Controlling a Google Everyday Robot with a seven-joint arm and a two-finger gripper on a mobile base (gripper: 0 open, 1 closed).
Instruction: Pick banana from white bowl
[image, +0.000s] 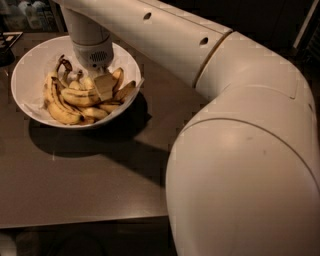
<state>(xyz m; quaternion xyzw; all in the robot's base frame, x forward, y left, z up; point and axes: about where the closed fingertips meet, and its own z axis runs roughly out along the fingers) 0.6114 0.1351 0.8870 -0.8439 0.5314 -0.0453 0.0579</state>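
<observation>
- Bananas fill the white bowl (25, 75), which sits directly under the gripper (104, 89) on a dark table (90, 185).
- Within the bowl, the banana (59, 109) lies picture-left of the gripper and a little below it, curving along the near-left wall with its dark stem pointing up toward the far rim.
- Smaller bananas (82, 97) crowd just beside and beneath the gripper; two more tips (125, 90) lean on the wall at its picture-right.
- Bowl: wide, shallow, round, glossy plain white. It throws a broad shadow on the table toward the camera.
- Fruit: yellow skins marked with dark brown streaks, stems blackened, shapes curved and overlapping.
- Table: flat, matte, dark brown.
- Arm (165, 35): smooth cream-white shell, thick and rounded, reaching from the right foreground across to the bowl, with a pale grey cylindrical wrist (94, 50) pointing straight down.
- Gripper: lowered inside the bowl's rim, its beige tip in among the smaller bananas at the pile's middle. It is closed; whether it is clasping any fruit cannot be told, and contact with the banana cannot be made out.
</observation>
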